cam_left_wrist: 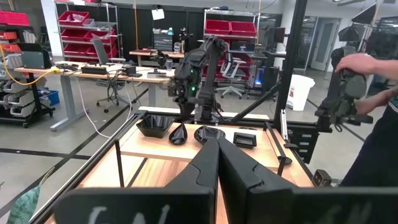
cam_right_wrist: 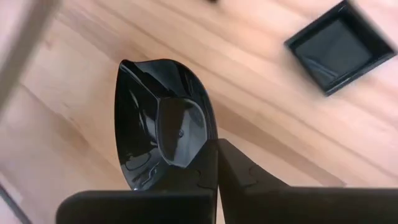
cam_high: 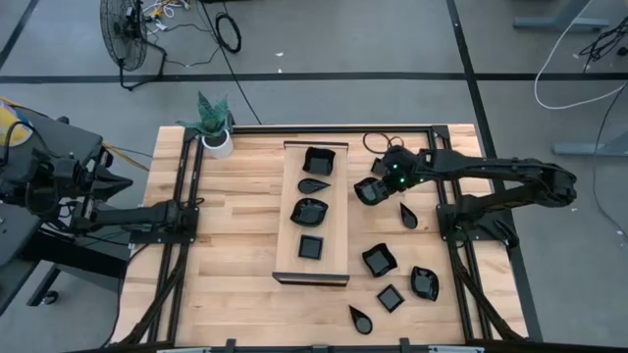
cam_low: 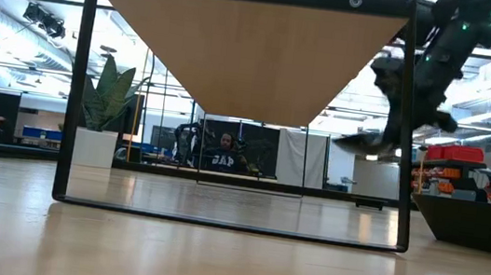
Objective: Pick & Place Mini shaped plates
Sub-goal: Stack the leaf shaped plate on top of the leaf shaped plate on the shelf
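Four glossy black mini shaped plates lie in a row on the long pale wooden board [cam_high: 289,230]; the nearest is a square one [cam_high: 319,160]. Several more lie loose on the table's right half, among them a teardrop [cam_high: 408,216] and a wavy one [cam_high: 378,260]. Right of the board's far end, my right gripper [cam_high: 381,182] is shut on a black wavy-rimmed plate [cam_high: 368,191] and slants down over the table. My left gripper [cam_high: 199,204] waits shut at the table's left edge, pointing level, with nothing in it. My right gripper pinches the plate's rim [cam_right_wrist: 198,163] between its two fingers, one on the hollow side and one beneath. The fingers slant down from the table's right side. The plate [cam_low: 364,145] juts out from the fingertips, lifted clear of the table.
A small white pot with a green plant [cam_high: 216,137] stands at the table's far left corner. Black frame rails [cam_high: 461,284] run along both sides. My right arm's cable loops near the far edge. A person [cam_left_wrist: 373,93] stands beyond the table.
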{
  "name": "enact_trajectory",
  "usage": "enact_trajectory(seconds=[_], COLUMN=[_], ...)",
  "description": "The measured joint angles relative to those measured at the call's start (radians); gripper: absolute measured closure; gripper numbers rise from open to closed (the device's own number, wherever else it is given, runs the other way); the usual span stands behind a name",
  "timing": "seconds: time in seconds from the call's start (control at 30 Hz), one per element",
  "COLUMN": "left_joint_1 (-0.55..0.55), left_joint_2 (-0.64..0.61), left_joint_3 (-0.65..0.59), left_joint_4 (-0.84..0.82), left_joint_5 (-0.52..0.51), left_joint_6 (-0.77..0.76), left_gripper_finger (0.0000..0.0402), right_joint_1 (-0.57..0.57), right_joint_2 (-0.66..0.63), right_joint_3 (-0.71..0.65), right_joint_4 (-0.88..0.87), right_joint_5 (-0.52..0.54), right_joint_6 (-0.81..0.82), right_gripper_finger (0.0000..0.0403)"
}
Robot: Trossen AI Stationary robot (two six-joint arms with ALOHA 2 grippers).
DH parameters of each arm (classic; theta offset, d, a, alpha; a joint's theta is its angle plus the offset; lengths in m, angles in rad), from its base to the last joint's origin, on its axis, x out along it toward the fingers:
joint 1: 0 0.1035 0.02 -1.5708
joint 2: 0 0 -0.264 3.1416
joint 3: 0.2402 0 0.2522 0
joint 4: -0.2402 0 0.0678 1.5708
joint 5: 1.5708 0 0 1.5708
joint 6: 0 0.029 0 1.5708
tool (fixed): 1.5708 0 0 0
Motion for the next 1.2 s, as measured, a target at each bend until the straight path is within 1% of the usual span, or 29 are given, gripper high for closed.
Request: enact_trajectory(seconds=[0.17,0.3,0.5,0.57,0.77,0.97,1.1,1.2], left_joint_1=[0.000,0.000,0.000,0.000,0.000,0.000,0.000,0.000], left_joint_2=[0.000,0.000,0.000,0.000,0.000,0.000,0.000,0.000], left_joint_3=[0.000,0.000,0.000,0.000,0.000,0.000,0.000,0.000], left_joint_4=[0.000,0.000,0.000,0.000,0.000,0.000,0.000,0.000], left_joint_5=[0.000,0.000,0.000,0.000,0.000,0.000,0.000,0.000], left_joint_6=[0.000,0.000,0.000,0.000,0.000,0.000,0.000,0.000], left_gripper_finger=[0.0387,0.0387,0.0387,0.0387,0.0387,0.0387,0.0387,0.0387], right_joint_1=[-0.025,-0.037,-0.038,-0.037,-0.019,0.010,0.031,0.055], right_joint_2=[-0.043,-0.046,-0.040,-0.033,0.054,0.163,0.232,0.278], right_joint_3=[0.085,0.176,0.295,0.329,0.424,0.533,0.601,0.641], right_joint_4=[-0.072,-0.113,-0.115,-0.114,-0.114,-0.115,-0.114,-0.114], right_joint_5=[0.007,0.006,0.006,-0.013,-0.161,-0.254,-0.293,-0.294], right_joint_6=[-0.053,-0.099,-0.143,-0.168,-0.277,-0.375,-0.405,-0.422], right_gripper_finger=[0.0401,0.0401,0.0402,0.0401,0.0402,0.0402,0.0402,0.0402])
